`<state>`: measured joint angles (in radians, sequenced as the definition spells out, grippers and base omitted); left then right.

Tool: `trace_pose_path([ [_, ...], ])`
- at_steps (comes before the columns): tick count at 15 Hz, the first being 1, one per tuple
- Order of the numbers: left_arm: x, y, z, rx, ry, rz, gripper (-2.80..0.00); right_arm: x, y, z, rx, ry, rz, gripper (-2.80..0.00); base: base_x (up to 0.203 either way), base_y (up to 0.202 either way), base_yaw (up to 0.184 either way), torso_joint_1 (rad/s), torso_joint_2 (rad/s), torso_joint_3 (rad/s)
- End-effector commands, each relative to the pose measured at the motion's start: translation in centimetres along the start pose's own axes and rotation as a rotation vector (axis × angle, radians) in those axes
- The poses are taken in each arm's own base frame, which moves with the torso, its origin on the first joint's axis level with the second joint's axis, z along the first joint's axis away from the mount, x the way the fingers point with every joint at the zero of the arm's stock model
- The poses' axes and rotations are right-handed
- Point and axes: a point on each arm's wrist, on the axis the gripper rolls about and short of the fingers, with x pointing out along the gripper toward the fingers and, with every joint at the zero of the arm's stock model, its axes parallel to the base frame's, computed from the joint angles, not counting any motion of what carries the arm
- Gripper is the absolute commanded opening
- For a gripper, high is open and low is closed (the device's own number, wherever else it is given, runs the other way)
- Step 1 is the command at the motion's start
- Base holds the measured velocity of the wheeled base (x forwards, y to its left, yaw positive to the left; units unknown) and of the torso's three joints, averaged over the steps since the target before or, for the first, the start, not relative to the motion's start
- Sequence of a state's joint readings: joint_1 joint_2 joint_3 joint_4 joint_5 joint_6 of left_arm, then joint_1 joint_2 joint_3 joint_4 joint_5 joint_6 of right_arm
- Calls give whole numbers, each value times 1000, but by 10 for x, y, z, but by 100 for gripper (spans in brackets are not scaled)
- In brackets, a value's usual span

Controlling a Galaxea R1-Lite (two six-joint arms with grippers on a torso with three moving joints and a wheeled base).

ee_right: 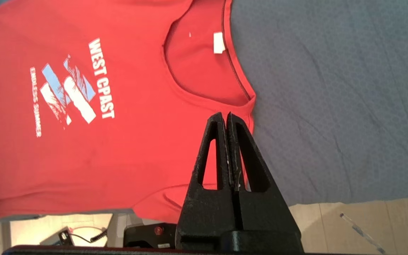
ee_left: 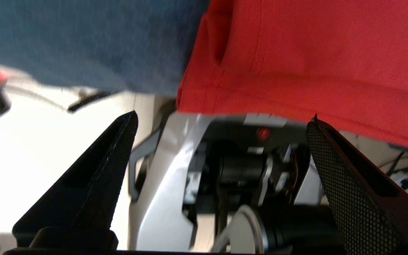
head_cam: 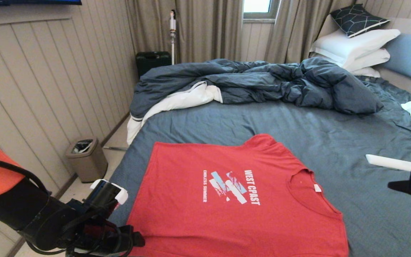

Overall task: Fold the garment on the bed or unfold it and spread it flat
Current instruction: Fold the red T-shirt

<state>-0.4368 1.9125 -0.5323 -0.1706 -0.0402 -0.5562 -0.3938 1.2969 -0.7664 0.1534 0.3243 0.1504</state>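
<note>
— Left gripper [ee_left: 221, 118]?
— Wide open, empty — near the shirt [head_cam: 234, 200] hem, perhaps not touching.
— Right gripper [ee_right: 227, 117]?
— Pressed closed, empty, raised beside the shirt — spread flat on the bed [head_cam: 334, 142].

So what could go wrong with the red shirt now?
The T-shirt hangs over the near edge of the bed, so it might slide off if tugged. The open left gripper sits below that hanging hem and may grab only a thin edge. The shut right gripper beside the shoulder could wrinkle the cloth.
</note>
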Motion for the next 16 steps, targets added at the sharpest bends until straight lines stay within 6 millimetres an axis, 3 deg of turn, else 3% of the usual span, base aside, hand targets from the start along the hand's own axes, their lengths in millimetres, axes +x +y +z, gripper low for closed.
trace_pose_path([
  [1,-1,2,-3,-4,-11,-8,0,-2,2,-2,-6,-3,6,-280,0,0,0,0,0,0],
  [10,-4,2,-3,-11,-21,-23,0,-29,9,-10,-91,-32,7,-280,0,0,0,0,0,0],
  [16,-4,1,-3,-16,-21,-25,0,-33,10,-10,-107,-49,7,-280,0,0,0,0,0,0],
])
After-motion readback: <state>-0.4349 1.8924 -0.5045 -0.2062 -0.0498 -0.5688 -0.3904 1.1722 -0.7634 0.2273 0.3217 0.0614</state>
